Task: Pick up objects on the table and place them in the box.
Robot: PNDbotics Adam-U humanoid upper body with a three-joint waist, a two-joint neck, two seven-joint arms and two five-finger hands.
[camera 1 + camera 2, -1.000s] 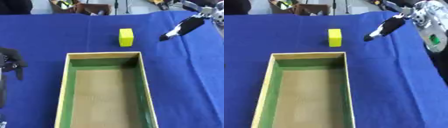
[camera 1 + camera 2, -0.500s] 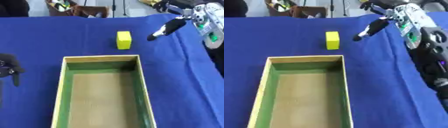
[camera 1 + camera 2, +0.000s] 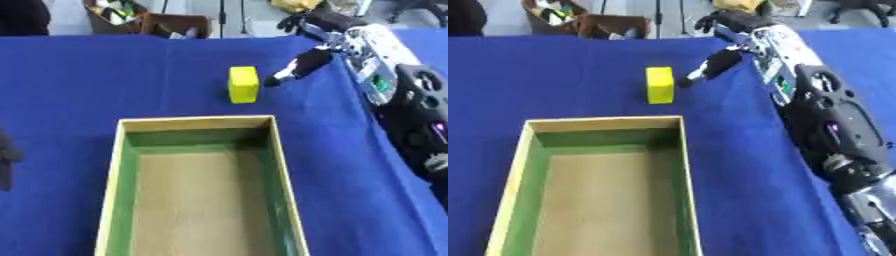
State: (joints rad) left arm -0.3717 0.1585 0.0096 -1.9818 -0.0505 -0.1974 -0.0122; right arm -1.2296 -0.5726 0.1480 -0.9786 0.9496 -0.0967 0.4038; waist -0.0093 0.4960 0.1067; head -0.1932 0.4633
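Note:
A yellow block (image 3: pixel 242 84) stands upright on the blue cloth, just beyond the far end of the box. The box (image 3: pixel 197 120) is a long open tray with a pale wooden rim, green inner walls and a bare brown floor with nothing in it. My right hand (image 3: pixel 302 64) reaches in from the upper right, open. One dark finger points down and left, its tip a short gap from the block's right side and not touching it. My left hand (image 3: pixel 6 156) shows only as a dark shape at the left edge, beside the box.
Blue cloth (image 3: pixel 79 75) covers the whole table. Beyond its far edge stand a brown carton (image 3: pixel 175 22) with mixed items and some stands. My right forearm (image 3: pixel 824 115) lies along the table's right side.
My right hand has moved left and a little down, closing most of the gap to the yellow block. The block and box have not been moved; the view has shifted slightly.

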